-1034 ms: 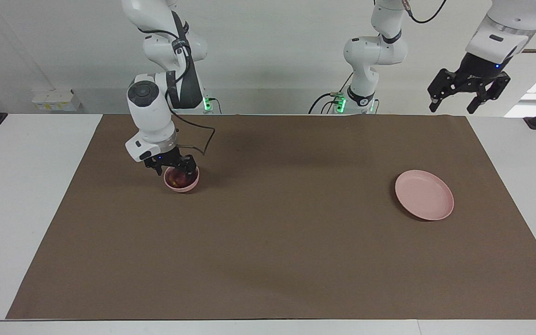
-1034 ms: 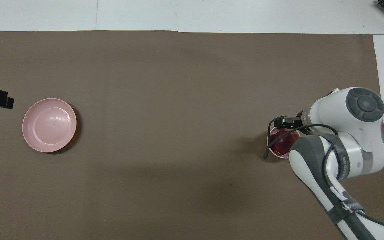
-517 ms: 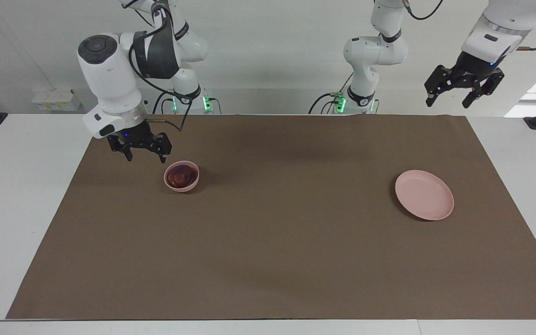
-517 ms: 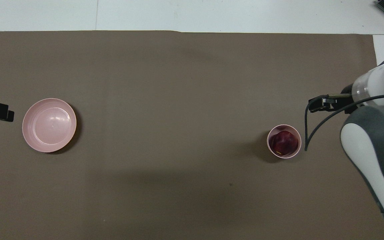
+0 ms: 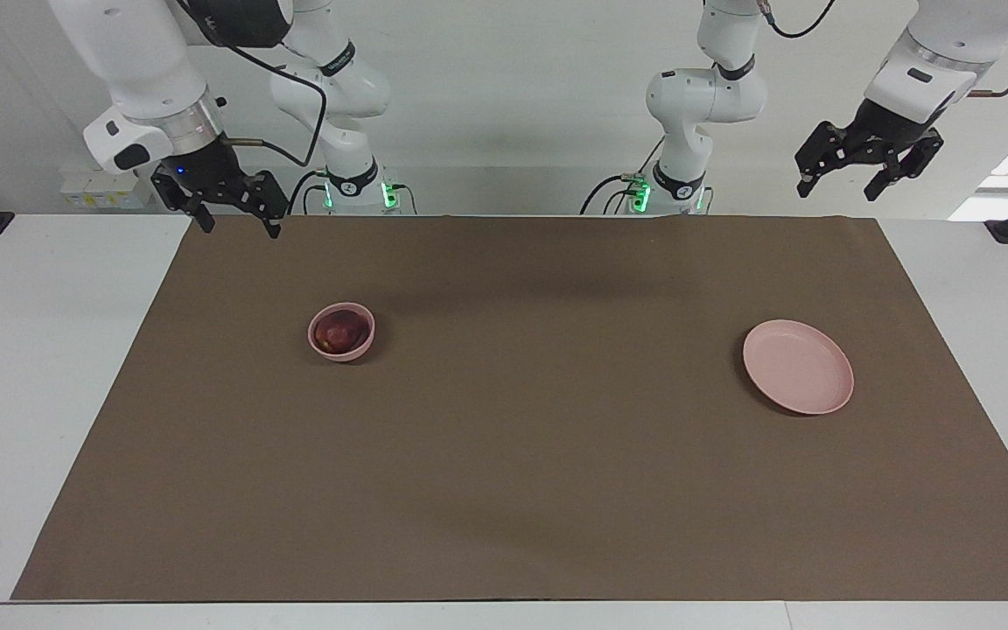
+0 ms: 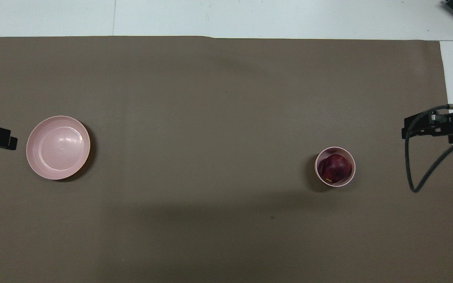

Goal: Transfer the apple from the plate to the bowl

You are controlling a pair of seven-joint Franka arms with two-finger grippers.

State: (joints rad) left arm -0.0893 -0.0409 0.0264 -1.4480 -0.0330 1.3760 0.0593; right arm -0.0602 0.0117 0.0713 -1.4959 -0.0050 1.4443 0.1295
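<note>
The apple (image 5: 339, 330) sat inside the bowl (image 5: 341, 332), filling most of its interior, with its yellowish patch visible in the overhead view. The bowl rested on the brown mat (image 5: 521, 490) toward the right arm's end of the table. Judged from this layout, the transfer was complete: the apple was seated below the rim and nothing touched it.

The plate (image 5: 798, 366) lay bare on the mat toward the left arm's end, well apart from the bowl. Its surface carried nothing, consistent with the apple having been taken off it.

The right gripper (image 5: 236, 210) hung raised near the mat's edge at the right arm's end, about midway front to back, well clear of the bowl. Its fingers were spread and held nothing. This height and offset probably served to keep the arm out of the bowl's way.

The left gripper (image 5: 854, 173) hung raised at the mat's edge at the left arm's end, about midway front to back, waiting. Its fingers were likewise spread and empty. No further move appeared necessary for the task.
</note>
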